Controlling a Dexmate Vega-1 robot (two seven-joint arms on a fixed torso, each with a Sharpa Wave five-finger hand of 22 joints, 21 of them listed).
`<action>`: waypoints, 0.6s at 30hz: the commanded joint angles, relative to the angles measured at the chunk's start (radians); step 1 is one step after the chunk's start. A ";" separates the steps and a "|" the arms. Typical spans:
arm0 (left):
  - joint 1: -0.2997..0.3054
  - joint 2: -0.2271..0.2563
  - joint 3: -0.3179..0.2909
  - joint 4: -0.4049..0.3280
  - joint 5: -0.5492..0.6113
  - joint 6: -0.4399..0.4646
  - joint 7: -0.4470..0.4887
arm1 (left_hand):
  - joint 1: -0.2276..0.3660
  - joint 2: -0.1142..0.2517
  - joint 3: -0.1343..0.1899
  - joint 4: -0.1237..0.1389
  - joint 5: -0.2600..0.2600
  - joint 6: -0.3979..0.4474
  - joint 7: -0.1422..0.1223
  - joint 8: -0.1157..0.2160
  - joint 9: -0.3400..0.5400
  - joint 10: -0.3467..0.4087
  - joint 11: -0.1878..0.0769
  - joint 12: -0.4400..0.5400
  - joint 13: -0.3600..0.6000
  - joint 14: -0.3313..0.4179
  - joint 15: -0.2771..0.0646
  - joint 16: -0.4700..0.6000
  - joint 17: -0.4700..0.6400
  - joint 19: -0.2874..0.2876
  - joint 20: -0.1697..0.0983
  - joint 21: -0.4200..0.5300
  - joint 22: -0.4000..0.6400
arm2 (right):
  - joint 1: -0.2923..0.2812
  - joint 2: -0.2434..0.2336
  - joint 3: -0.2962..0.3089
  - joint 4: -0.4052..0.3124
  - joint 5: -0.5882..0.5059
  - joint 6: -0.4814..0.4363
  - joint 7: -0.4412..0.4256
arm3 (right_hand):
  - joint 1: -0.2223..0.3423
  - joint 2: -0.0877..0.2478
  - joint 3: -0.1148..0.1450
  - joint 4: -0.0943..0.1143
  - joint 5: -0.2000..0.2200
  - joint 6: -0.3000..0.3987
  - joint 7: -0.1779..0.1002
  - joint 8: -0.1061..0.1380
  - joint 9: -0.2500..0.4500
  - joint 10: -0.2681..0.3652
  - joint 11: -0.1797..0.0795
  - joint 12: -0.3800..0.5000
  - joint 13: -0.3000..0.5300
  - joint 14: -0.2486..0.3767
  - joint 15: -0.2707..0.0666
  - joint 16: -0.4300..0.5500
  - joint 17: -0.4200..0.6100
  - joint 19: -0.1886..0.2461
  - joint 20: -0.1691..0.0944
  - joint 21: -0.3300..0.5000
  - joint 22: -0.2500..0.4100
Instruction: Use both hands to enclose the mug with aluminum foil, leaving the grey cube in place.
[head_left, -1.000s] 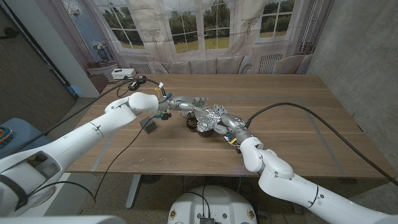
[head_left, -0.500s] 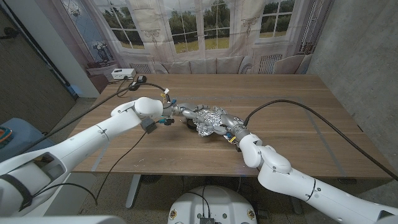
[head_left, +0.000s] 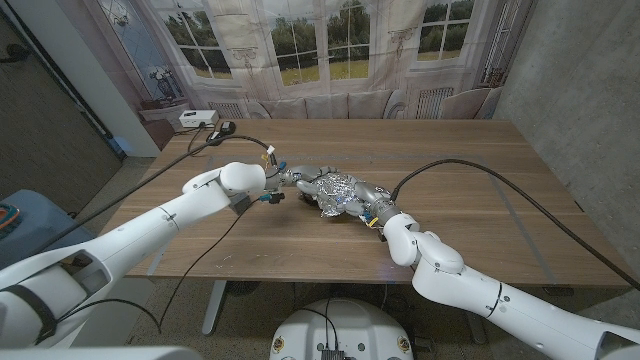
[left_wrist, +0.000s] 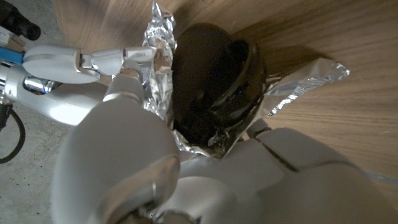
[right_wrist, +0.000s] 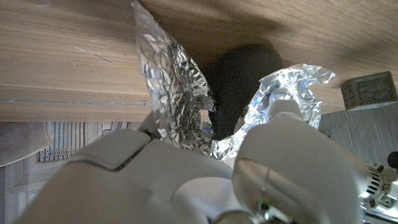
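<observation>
A dark mug (left_wrist: 211, 74) stands mid-table, partly wrapped in crumpled aluminum foil (head_left: 338, 188). My left hand (head_left: 293, 178) presses foil (left_wrist: 155, 68) against the mug's left side. From the other side my right hand (head_left: 366, 203) holds foil (right_wrist: 168, 87) up around the mug (right_wrist: 239, 81). The right hand's fingertips (left_wrist: 134, 56) touch the foil edge close to my left hand (left_wrist: 155, 168). The mug's dark wall still shows between the foil flaps. The grey cube (right_wrist: 367, 89) sits on the table beside the mug; in the head view my left forearm mostly hides it.
A white box (head_left: 197, 118) and a black plug with cables (head_left: 218, 130) lie at the table's back left. A black cable (head_left: 470, 170) arcs over the table (head_left: 480, 215) from my right arm. Bare wood extends to the right and front.
My left arm has come down over the cube. Both hands have drawn closer together and the foil sits tighter around the mug, hiding more of its dark wall in the head view.
</observation>
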 joint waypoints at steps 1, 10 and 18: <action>0.010 -0.041 -0.008 0.061 -0.051 -0.031 0.016 | 0.155 0.170 0.042 -0.010 -0.015 0.005 0.009 -0.005 0.003 0.017 -0.019 0.002 -0.001 0.023 -0.037 0.002 -0.001 0.055 -0.069 0.001 0.007 | 0.004 0.010 0.007 0.025 0.020 0.044 -0.043 | -0.015 0.019 -0.002 0.017 0.010 0.033 -0.018 0.001 0.002 0.049 -0.013 0.004 0.003 0.010 -0.063 0.000 0.004 -0.005 -0.009 -0.005 0.003; 0.014 -0.056 -0.018 0.084 -0.080 -0.055 0.031 | 0.265 0.144 0.017 -0.004 -0.054 0.281 -0.048 0.057 0.006 0.255 -0.086 0.063 -0.008 0.222 -0.104 0.026 0.000 0.192 -0.109 0.048 0.013 | 0.003 0.006 0.009 0.025 0.016 0.067 -0.055 | 0.010 0.025 -0.006 0.010 0.016 0.071 -0.034 0.002 0.003 0.103 -0.014 0.012 0.006 0.055 -0.073 0.010 0.000 0.012 -0.027 -0.004 0.004; 0.013 -0.047 -0.019 0.067 -0.072 -0.048 0.038 | 0.271 0.143 -0.003 0.003 -0.056 0.413 -0.101 0.089 0.011 0.359 -0.107 0.085 -0.009 0.279 -0.108 0.022 -0.002 0.185 -0.112 0.050 0.017 | 0.001 -0.001 0.011 0.018 0.005 0.070 -0.054 | 0.012 0.028 -0.010 0.012 0.018 0.085 -0.040 0.002 0.004 0.105 -0.021 0.007 0.008 0.051 -0.068 0.006 0.001 0.008 -0.020 -0.008 0.004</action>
